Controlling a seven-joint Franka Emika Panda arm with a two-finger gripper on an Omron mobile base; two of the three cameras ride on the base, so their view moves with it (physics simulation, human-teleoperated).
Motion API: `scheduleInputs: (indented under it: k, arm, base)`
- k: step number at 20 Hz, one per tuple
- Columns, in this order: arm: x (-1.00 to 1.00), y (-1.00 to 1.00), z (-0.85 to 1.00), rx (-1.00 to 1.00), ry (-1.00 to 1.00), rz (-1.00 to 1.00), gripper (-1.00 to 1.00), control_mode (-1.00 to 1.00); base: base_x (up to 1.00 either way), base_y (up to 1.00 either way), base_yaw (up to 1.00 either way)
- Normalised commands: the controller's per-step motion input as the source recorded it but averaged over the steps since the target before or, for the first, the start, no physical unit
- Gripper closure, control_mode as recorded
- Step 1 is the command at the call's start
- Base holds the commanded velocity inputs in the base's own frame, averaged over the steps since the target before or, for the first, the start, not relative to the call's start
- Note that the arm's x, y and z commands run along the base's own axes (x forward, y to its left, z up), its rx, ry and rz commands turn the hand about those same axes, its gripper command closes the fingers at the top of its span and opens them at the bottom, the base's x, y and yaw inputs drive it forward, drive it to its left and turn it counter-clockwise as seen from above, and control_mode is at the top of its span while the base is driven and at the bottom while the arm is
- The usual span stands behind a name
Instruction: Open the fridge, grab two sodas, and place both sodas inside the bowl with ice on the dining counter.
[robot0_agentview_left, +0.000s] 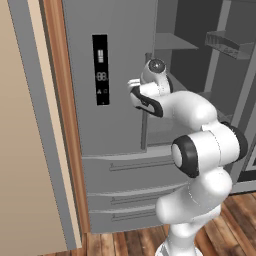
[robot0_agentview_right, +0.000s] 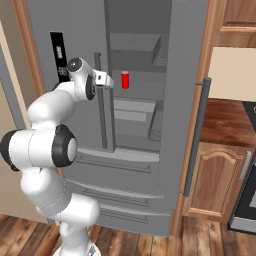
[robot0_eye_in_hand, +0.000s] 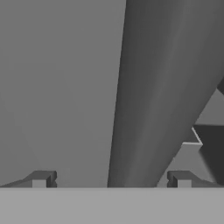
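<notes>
The grey fridge (robot0_agentview_left: 120, 150) stands in front of me with its left door shut and its right door (robot0_agentview_right: 187, 75) swung open. On a grey shelf inside stands one red soda can (robot0_agentview_right: 125, 80). My gripper (robot0_eye_in_hand: 111, 179) is open at the left door's vertical bar handle (robot0_eye_in_hand: 148, 109), and the bar runs up between the two fingertips (robot0_eye_in_hand: 41, 179). In the right base view the hand (robot0_agentview_right: 105, 78) sits at the top of that handle (robot0_agentview_right: 102, 115), left of the can. The bowl with ice and the dining counter are out of view.
Drawers (robot0_agentview_left: 135, 167) run across the fridge's lower half. The open door's long handle (robot0_agentview_right: 196, 137) juts toward me on the right. Beyond it are light wood cabinets (robot0_agentview_right: 217, 180), a dark countertop (robot0_agentview_right: 230, 117) and an oven front (robot0_agentview_right: 246, 200). A beige wall panel (robot0_agentview_left: 25, 150) is on the left.
</notes>
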Motion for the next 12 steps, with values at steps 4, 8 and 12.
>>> scheduleInputs:
  k: [4, 8, 12]
  arm:
    - [0.45, -0.03, -0.16, 0.0, -0.01, 0.0, 1.0, -1.0]
    - [0.31, -0.01, -0.1, 0.0, -0.05, 0.0, 1.0, -1.0]
    - [0.02, 0.04, -0.06, 0.0, -0.07, 0.05, 1.0, -1.0]
  base:
    - [0.0, 0.0, 0.0]
    - [0.0, 0.0, 0.0]
    - [0.0, 0.0, 0.0]
